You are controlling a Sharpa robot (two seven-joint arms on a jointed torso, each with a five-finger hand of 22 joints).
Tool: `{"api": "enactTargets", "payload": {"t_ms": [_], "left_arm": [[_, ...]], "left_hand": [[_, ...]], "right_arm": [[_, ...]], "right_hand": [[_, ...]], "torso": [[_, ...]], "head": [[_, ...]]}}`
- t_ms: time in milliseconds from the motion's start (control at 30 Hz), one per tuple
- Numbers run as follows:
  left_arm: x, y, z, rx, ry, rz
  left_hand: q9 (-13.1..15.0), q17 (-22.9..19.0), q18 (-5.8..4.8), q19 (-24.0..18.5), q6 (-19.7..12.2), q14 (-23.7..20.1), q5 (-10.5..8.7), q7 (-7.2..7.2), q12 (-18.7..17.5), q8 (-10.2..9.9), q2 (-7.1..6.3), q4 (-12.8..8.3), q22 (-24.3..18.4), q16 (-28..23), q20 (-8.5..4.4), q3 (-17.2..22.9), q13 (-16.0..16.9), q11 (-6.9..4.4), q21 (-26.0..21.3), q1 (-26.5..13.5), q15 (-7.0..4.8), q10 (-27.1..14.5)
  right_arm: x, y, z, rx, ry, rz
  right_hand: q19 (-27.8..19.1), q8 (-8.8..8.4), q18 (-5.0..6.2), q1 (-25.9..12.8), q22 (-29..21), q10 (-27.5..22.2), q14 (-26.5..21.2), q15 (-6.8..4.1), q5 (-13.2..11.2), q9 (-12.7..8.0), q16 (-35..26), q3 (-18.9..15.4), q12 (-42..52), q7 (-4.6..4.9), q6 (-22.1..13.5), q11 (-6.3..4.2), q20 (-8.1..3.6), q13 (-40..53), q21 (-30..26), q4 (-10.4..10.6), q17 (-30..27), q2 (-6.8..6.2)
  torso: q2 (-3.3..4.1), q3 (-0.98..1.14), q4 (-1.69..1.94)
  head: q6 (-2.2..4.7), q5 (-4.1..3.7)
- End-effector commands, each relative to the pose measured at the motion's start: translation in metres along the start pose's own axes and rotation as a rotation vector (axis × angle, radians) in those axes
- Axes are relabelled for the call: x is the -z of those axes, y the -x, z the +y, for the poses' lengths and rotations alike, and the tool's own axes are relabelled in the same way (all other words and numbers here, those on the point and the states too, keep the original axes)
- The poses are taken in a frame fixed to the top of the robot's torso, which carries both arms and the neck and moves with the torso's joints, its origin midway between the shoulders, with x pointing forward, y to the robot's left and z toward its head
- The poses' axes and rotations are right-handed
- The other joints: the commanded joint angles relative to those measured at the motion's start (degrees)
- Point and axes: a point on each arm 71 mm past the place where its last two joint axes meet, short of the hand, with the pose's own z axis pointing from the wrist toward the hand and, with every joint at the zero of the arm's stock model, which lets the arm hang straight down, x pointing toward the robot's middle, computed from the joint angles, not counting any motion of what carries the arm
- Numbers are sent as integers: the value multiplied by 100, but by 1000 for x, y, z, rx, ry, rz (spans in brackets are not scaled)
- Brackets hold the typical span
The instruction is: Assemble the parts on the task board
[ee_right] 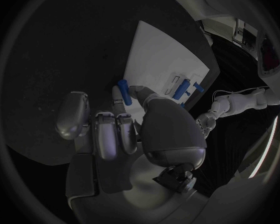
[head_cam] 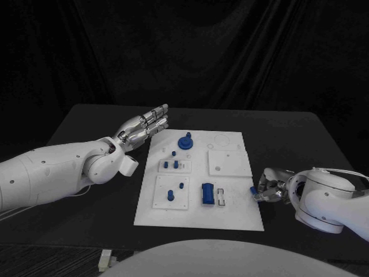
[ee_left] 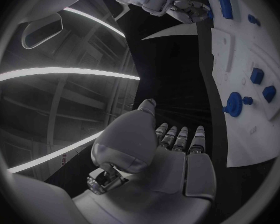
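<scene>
The task board (head_cam: 234, 199) lies in the middle of the head view, a white plate on the black table (head_cam: 85, 124). The right hand (head_cam: 267, 189) sits at the board's right edge, in the lower right of the frame, and pinches a small blue peg (head_cam: 254, 191) between thumb and a finger, just at the board's rim. The right wrist view shows the same: the blue peg (ee_right: 124, 91) is held at the fingertips, with the board's white corner (ee_right: 159, 50) just beyond it, and the other fingers (ee_right: 107, 132) lie curled side by side.

The left hand (head_cam: 147, 126) hovers at the board's upper left corner, its fingers straight and pressed together, holding nothing. In the left wrist view the left hand (ee_left: 171, 154) points past the board's edge (ee_left: 239, 134), apart from it.

On the board, a round blue knob (head_cam: 185, 141) stands near the upper left, with 2 small blue pieces (head_cam: 175, 165) in a raised block below it. A larger blue block (head_cam: 208, 193) lies lower in the middle, beside a small slotted fitting (head_cam: 223, 197). Another raised plate at the lower left carries small blue pegs (head_cam: 178, 187). A plain white square plate (head_cam: 229, 161) lies at the right.

Black curtains (head_cam: 234, 52) hang behind the table. A small pale object (head_cam: 106, 258) lies on the floor at the lower left of the head view.
</scene>
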Motion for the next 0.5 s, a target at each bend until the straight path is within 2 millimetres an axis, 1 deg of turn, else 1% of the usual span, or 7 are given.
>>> {"api": "enactTargets", "payload": {"t_ms": [33, 167, 267, 333, 500], "left_arm": [[0, -2, -1, 9, -10, 11], [0, -2, -1, 9, -10, 11], [0, -3, 0, 9, -10, 11], [-1, -3, 0, 9, -10, 12], [-1, -4, 0, 11, -10, 14]], "left_hand": [[7, -5, 52, -2, 6, -2, 25, 43, -38, 33, 18, -19, -5, -21, 25, -1, -10, 31, -15, 56, 2, -9], [6, -5, 52, -1, 4, -2, 26, 55, -38, 32, 17, -25, -4, -21, 26, 2, -10, 30, -14, 56, -1, -9], [6, -5, 52, -1, 4, -2, 26, 55, -38, 32, 17, -25, -4, -21, 26, 2, -10, 30, -14, 56, -1, -9], [6, -5, 53, -1, 4, -2, 27, 67, -38, 32, 17, -31, -4, -21, 27, 5, -10, 30, -14, 54, -4, -9], [6, -5, 53, -1, 4, -2, 27, 67, -38, 32, 17, -31, -4, -21, 27, 5, -10, 30, -14, 54, -4, -9]], "right_arm": [[6, 2, 1, -82, 11, -20], [11, 4, 2, -146, 18, 8], [14, 5, 4, -203, 24, 40], [15, 5, 5, -235, 27, 60], [15, 4, 6, -283, 27, 96]], "right_hand": [[55, 17, 5, -47, 914, 586, 534, 13, -37, 6, 9, 540, 15, -28, 85, 15, 31, 1507, 42, -535, 1190, -15], [61, -4, 1, -74, 919, 586, 537, 13, -78, -14, 13, 554, 15, -27, 99, 16, 29, 1507, 67, -564, 1201, -44], [62, -13, 1, -93, 919, 586, 537, 15, -103, -24, 14, 559, 15, -28, 107, 15, 30, 1507, 70, -568, 1204, -49], [63, -22, -1, -106, 920, 586, 536, 18, -130, -33, 13, 563, 15, -28, 111, 15, 31, 1507, 75, -573, 1200, -50], [61, -37, 0, -126, 918, 586, 535, 23, -165, -46, 12, 567, 15, -26, 111, 16, 34, 1507, 70, -576, 1192, -47]], "torso": [[1, -1, 0], [0, -4, 7], [5, -5, -2], [3, -4, -5], [-1, -1, 2]], "head": [[-1, 10], [-1, 19], [-1, 31], [-1, 33], [-1, 45]]}}
